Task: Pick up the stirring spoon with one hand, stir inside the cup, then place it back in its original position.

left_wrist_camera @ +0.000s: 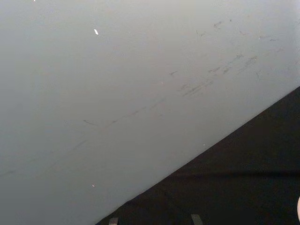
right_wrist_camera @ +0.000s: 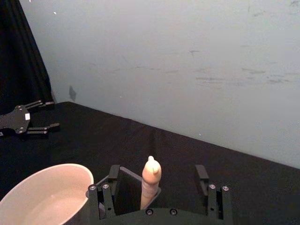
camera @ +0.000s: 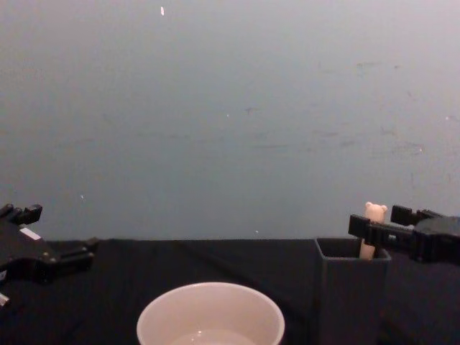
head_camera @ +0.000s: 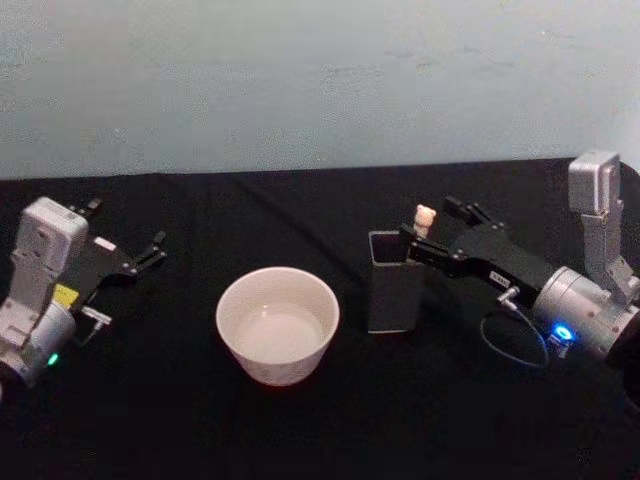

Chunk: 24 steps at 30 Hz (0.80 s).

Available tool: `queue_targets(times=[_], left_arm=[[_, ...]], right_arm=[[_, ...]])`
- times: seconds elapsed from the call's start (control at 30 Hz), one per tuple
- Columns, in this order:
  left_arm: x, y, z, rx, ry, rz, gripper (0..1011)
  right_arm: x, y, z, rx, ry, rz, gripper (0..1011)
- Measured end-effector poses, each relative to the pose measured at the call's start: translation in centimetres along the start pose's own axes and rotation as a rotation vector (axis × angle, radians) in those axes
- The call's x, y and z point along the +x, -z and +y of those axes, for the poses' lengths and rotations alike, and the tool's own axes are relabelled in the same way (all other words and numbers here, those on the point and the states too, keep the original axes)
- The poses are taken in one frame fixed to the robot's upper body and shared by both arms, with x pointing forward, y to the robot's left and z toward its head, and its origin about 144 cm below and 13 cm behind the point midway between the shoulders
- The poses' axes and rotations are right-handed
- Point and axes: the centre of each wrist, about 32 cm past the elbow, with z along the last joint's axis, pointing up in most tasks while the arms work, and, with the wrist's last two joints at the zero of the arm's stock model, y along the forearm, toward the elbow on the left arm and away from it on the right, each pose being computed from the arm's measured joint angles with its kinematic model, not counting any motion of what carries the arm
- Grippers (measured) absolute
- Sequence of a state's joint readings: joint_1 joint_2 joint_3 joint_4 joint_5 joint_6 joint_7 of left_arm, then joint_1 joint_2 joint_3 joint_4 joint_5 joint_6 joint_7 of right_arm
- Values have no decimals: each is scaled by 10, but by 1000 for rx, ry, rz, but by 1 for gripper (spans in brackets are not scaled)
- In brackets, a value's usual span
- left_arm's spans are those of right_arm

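Right hand (head_camera: 428, 228) wide open, straddling stirring spoon (camera: 374, 213) handle, gripping nothing | spoon upright in holder (camera: 351, 287) beside cup (head_camera: 277, 322) | step: grasp | next: close, lift straight up | left hand (head_camera: 150, 250) parked open, counter's left

A black-draped table (head_camera: 300, 430) carries the cream cup (head_camera: 277, 325) and, beside it, the dark grey holder (head_camera: 392, 290).
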<state>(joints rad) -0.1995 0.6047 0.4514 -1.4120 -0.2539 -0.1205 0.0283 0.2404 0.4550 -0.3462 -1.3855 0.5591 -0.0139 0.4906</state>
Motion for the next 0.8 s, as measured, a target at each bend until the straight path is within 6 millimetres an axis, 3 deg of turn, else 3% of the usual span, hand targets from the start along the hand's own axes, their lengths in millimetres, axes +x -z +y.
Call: queue_targets(times=[0.23, 0.47, 0.53, 0.8], left_arm=[[0, 0, 0, 0, 0, 0, 1001], [0, 0, 0, 0, 0, 0, 1001], [0, 0, 0, 0, 0, 0, 1001], [0, 0, 0, 0, 0, 0, 1002]], right_arm=[[0, 0, 0, 0, 0, -1, 916], [0, 0, 0, 0, -1, -1, 733], [0, 0, 0, 0, -1, -1, 628], [0, 0, 0, 1, -1, -1, 386]])
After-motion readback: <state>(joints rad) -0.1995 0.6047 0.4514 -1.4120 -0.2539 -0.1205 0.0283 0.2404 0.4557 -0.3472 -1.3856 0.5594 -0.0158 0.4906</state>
